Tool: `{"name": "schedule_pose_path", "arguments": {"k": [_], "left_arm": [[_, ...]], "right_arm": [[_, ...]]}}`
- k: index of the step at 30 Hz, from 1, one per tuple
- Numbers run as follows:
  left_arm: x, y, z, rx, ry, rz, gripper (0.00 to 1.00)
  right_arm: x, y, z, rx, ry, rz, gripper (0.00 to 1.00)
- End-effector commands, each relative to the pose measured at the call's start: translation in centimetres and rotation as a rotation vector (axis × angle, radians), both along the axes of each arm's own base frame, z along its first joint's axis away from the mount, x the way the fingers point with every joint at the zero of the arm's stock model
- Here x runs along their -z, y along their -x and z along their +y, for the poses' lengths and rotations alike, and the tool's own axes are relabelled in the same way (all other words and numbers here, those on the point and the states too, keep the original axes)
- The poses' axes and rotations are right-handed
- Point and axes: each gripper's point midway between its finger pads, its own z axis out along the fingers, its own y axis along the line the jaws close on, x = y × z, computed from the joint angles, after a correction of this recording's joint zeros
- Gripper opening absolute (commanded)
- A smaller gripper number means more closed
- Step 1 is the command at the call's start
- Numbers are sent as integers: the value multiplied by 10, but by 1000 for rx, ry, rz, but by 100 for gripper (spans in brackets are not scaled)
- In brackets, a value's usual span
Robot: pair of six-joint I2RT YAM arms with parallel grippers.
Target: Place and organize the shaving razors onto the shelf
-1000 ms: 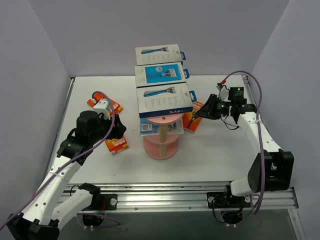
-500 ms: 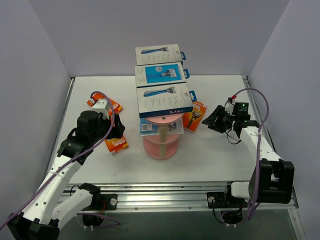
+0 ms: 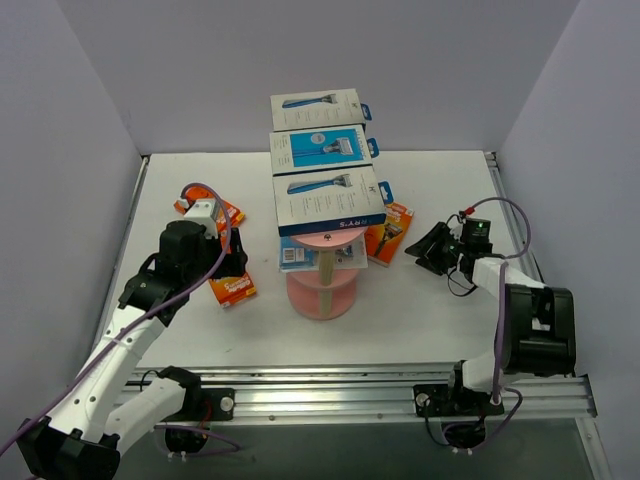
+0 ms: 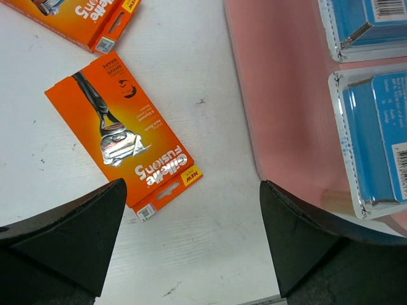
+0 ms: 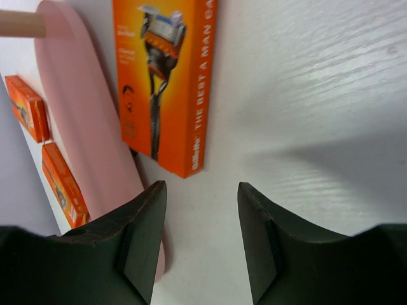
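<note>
Top view, shelf: the pink three-tier plastic shelf (image 3: 322,285) stands mid-frame on the white surface (image 3: 430,310), with three white-and-blue razor boxes (image 3: 328,201) in a row on its top tier.
Top view, pincers: the left pincer (image 3: 232,265) is over an orange razor card (image 3: 232,290) left of centre; the right pincer (image 3: 432,250) is near a second orange razor card (image 3: 388,232).
Left wrist view: the left pincer (image 4: 191,241) gapes wide and empty. The orange razor card (image 4: 124,136) lies flat at upper left, and clear blister packs with blue inserts (image 4: 372,146) rest on the pink tier at right.
Right wrist view: the right pincer (image 5: 202,235) is partway apart and empty. The second orange razor card (image 5: 166,82) lies at upper centre, just beside the shelf (image 5: 82,127).
</note>
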Motion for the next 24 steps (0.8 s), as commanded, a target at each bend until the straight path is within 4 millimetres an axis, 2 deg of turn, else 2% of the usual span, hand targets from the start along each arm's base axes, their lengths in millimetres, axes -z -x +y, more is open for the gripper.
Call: {"name": "schedule_pose_path", "arguments": {"k": [1, 3, 5, 6, 7, 16, 18, 19, 24], "left_arm": [[-13, -5, 7, -38, -3, -33, 94], [-14, -5, 7, -43, -4, -35, 94], [-13, -5, 8, -47, -6, -33, 94], [-13, -5, 8, -48, -4, -31, 94], [-13, -5, 8, -48, -3, -29, 94], [-17, -4, 3, -24, 19, -40, 94], [-18, -4, 3, -24, 22, -45, 94], [-18, -3, 3, -20, 23, -46, 94], [-21, -3, 3, -17, 27, -53, 94]], "right_arm": [[-1, -33, -16, 57, 8, -42, 45], [-5, -50, -24, 76, 13, -62, 45], [4, -60, -31, 94, 20, -39, 45], [-2, -71, -34, 95, 27, -60, 45], [5, -76, -37, 100, 30, -43, 45], [8, -134, -46, 95, 40, -82, 45], [10, -144, -46, 88, 33, -90, 45], [19, -148, -47, 86, 28, -79, 45], [17, -175, -46, 71, 12, -135, 48]]}}
